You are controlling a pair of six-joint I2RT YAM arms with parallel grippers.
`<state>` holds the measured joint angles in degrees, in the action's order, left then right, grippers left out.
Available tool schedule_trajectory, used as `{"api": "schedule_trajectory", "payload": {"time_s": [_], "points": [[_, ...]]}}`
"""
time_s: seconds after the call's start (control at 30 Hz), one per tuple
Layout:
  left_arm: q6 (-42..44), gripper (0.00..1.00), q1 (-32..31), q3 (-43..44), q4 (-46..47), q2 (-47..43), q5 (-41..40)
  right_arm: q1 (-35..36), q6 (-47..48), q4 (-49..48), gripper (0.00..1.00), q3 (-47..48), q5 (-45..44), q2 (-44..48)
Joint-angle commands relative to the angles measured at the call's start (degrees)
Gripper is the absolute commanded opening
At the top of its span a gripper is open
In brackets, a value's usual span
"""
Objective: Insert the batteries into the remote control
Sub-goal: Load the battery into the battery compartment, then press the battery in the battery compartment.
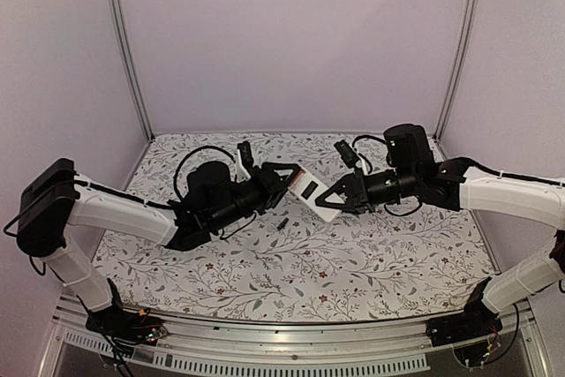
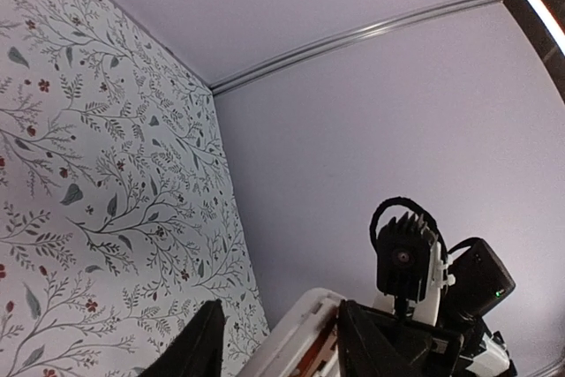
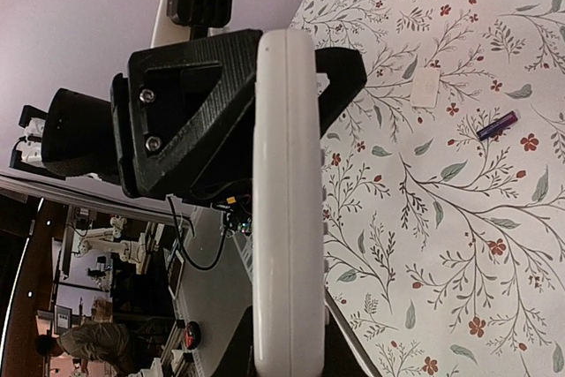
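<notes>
It seems a robotics lab. Plain panels (image 1: 291, 41) on aluminium posts (image 1: 126, 41) enclose the table (image 1: 353, 262). Equipment (image 3: 119, 249) and a person (image 3: 93, 342) show beyond.

Two white-and-black arms reach from the lower corners of the top view toward mid-frame. The left arm (image 1: 115, 214) climbs from lower left, its elbow at the left edge and its forearm sloping up to the right. The right arm (image 1: 512, 192) bends at the right edge, its forearm pointing left. The left tool (image 1: 286, 177) and the right tool (image 1: 335, 202) face each other, the right clamped on one end of the remote control (image 1: 311, 190), the left opening at the other.
</notes>
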<state>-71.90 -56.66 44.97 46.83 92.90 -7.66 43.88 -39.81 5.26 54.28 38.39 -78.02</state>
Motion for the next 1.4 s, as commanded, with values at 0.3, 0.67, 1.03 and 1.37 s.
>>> {"api": "schedule_trajectory", "payload": {"time_s": [0.3,0.67,1.03,1.37], "points": [[18.5,0.73,3.31,1.83,-8.42,-9.03,9.74,0.43,2.9,-0.81,0.0,-1.94,4.19,2.89],[51.17,0.68,5.08,12.22,-45.56,-16.08,23.26,0.41,15.44,14.58,0.0,1.82,7.66,4.17],[56.72,0.62,4.27,16.61,-57.74,-13.0,29.55,0.47,22.35,21.63,0.0,5.42,10.79,3.34],[55.62,0.55,3.49,18.05,-57.69,-9.7,31.39,0.46,23.02,22.08,0.0,6.63,12.27,2.14]]}}
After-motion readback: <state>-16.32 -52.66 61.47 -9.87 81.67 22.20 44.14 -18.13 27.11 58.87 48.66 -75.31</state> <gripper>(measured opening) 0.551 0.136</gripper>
